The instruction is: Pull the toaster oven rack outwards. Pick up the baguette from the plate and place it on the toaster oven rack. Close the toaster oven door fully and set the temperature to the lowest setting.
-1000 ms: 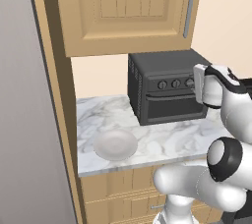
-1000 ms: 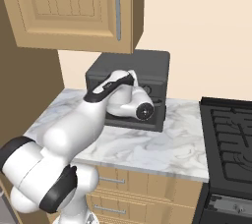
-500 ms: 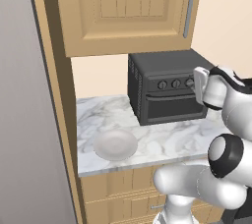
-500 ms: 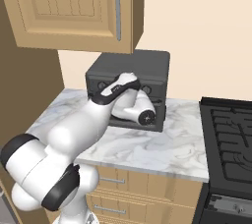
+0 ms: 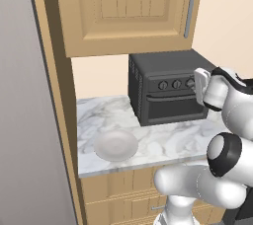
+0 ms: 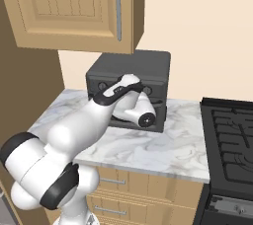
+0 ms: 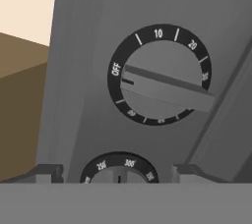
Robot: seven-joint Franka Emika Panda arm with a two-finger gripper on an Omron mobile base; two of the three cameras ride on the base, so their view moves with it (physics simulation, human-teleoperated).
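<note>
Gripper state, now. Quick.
Gripper: open, holding nothing, its fingertips spread to either side of a temperature knob on the toaster oven.

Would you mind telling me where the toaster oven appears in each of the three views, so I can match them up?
Left base view: the toaster oven stands right of centre on the marble counter, its door shut.
Right base view: it sits at centre against the wall, partly behind the arm.
Hand view: its front panel is seen close up, with a timer knob.
Shared landmark: the knob row.
</note>
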